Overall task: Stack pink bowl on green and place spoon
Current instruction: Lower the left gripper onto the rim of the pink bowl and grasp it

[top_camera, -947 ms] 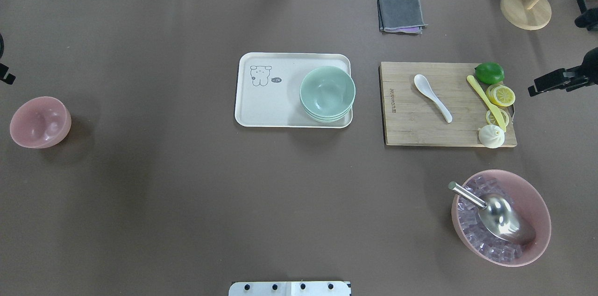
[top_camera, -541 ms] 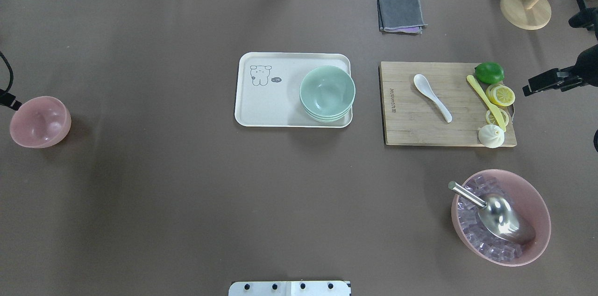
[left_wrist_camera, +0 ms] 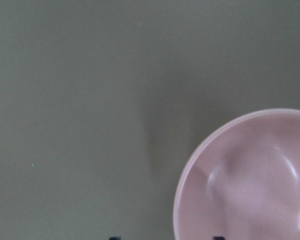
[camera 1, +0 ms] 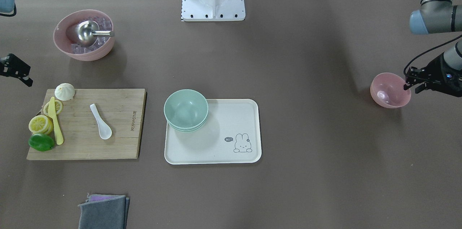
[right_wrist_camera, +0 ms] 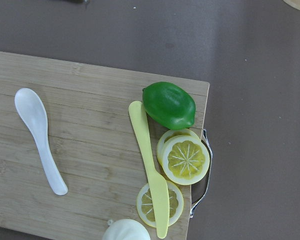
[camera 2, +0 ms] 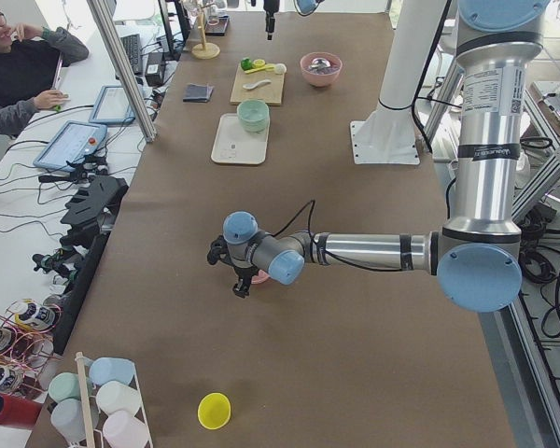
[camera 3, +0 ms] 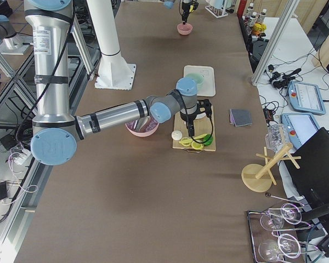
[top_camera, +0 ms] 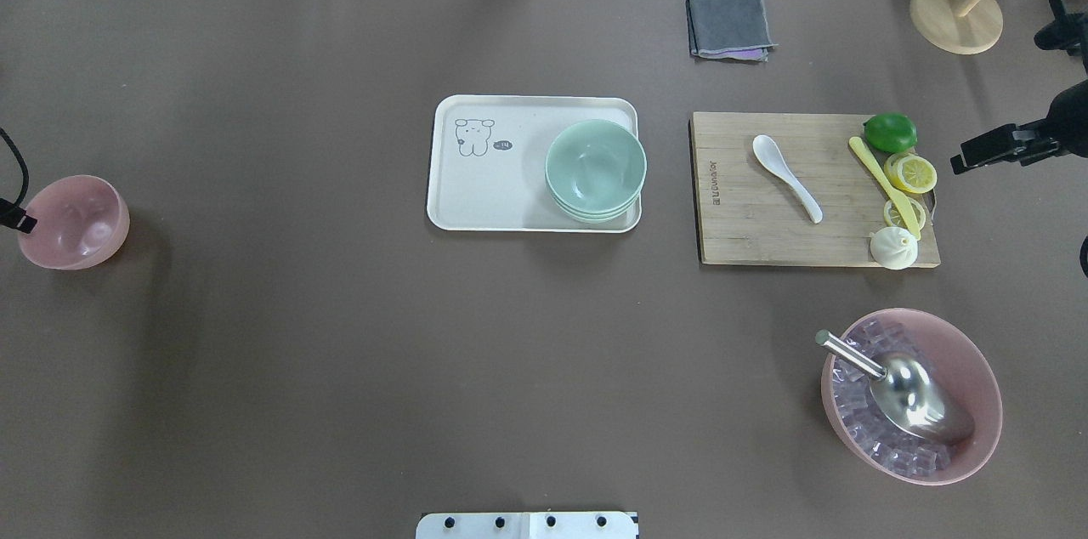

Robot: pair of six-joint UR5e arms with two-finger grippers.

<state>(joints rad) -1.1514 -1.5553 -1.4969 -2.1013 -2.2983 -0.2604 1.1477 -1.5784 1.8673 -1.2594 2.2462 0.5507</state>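
Observation:
A small pink bowl (top_camera: pixel 76 220) stands alone at the table's far left; it also shows in the front view (camera 1: pixel 388 93). My left gripper (camera 1: pixel 411 88) is closing at the bowl's outer rim. In the left wrist view its fingertips (left_wrist_camera: pixel 218 238) stand either side of the rim (left_wrist_camera: pixel 182 200). A stack of green bowls (top_camera: pixel 595 165) sits on the right end of a white tray (top_camera: pixel 484 190). A white spoon (top_camera: pixel 786 176) lies on a wooden cutting board (top_camera: pixel 748 224). My right gripper (top_camera: pixel 959 163) hovers past the board's right end, beside the lime; its jaws do not show clearly.
On the board lie a lime (top_camera: pixel 890 132), lemon slices (top_camera: pixel 911 173), a yellow knife (top_camera: pixel 884 186) and a white bun (top_camera: pixel 892 248). A large pink bowl (top_camera: pixel 977 377) of ice cubes with a metal scoop stands front right. A grey cloth (top_camera: pixel 729 26) and a wooden stand (top_camera: pixel 956 16) lie at the back.
My left gripper has moved in from the far side to the pink bowl's outer rim. My right gripper has shifted slightly toward the board.

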